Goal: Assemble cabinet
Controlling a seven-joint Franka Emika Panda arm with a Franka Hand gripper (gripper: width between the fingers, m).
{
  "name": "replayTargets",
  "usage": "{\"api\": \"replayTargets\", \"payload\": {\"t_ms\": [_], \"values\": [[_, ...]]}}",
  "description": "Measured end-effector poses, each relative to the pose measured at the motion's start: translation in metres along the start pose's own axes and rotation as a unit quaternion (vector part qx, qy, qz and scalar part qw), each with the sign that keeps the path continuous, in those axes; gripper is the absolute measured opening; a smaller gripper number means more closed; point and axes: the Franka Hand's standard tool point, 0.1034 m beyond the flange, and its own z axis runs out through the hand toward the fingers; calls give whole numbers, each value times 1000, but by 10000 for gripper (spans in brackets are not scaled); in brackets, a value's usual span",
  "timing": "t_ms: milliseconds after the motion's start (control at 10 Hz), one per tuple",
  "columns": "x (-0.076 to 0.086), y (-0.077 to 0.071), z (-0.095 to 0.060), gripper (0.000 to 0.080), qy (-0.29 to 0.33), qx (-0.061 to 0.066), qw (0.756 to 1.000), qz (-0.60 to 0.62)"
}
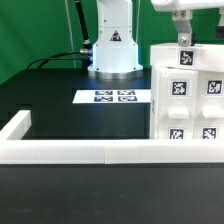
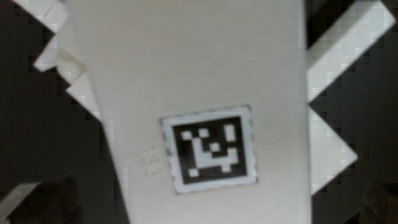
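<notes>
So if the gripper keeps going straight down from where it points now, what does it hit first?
Most likely the cabinet: the gripper hangs just above its top edge, and the wrist view is filled by a white tagged panel. Whether they already touch is unclear.

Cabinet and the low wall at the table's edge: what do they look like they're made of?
The cabinet looks like white plastic, matte and smooth: flat uniform faces, crisp edges, black-and-white square tags on it. The low wall also looks like white plastic or painted board, in plain blocky sections with a visible seam; the pictures leave that open.

cabinet point(image 1: 188, 95) at exterior view's right, marker board point(image 1: 113, 97) beside it
</notes>
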Motion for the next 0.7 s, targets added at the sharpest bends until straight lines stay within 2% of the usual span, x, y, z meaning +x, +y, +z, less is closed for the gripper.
{"api": "replayTargets", "payload": {"t_ms": [200,500,700], "values": [[-2,-1,4,797,-4,2,1000,5],[-9,0,19,797,-5,-2,1000,11],[-11,-1,22,775,-5,-2,1000,18]]}}
